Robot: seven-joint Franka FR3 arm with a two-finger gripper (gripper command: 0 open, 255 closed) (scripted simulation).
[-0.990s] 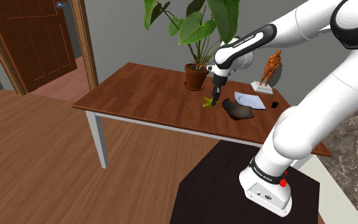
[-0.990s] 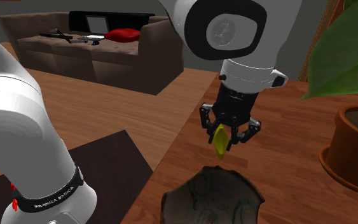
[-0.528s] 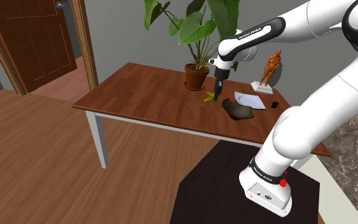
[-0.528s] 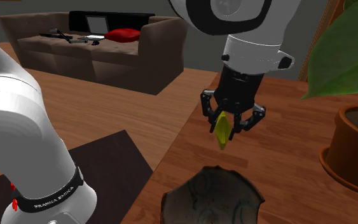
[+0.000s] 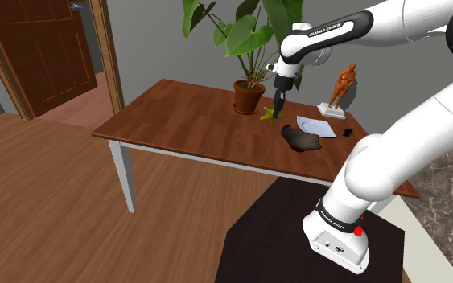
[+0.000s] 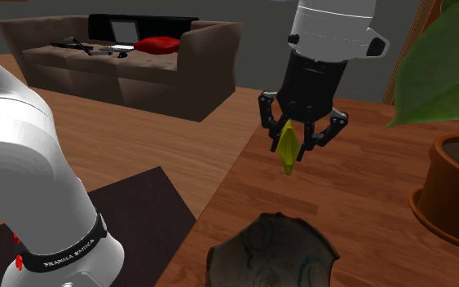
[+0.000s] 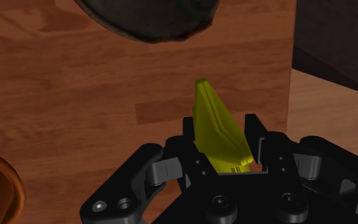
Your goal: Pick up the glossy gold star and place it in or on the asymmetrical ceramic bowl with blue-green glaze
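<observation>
While the gold star point(image 6: 286, 159) hangs in the air above the counter point(image 5: 176, 112), clamped edge-on between the black fingers point(image 7: 264, 143) of the gripper point(image 6: 295, 140), the step in hand looks to me like the carry across to the bowl point(image 5: 300, 141). From where I stand, the star sits a little to the shoulder view's left of the bowl and farther back, near the plant pot point(image 5: 248, 96).

To do it well, I'd keep that height until the star is over the hollow. One long point juts below the fingertips and would catch the rim first. Then lower it well inside before letting go, since a thin, slick plate could skate off a sloping wall.

The star is flat, glossy and yellow-gold, with sharp tapering points. The bowl is dark and lopsided, its rim wavy and uneven, with faint blue-green marks inside. The counter is reddish-brown wood with a visible grain, and the pot looks like terracotta.
</observation>
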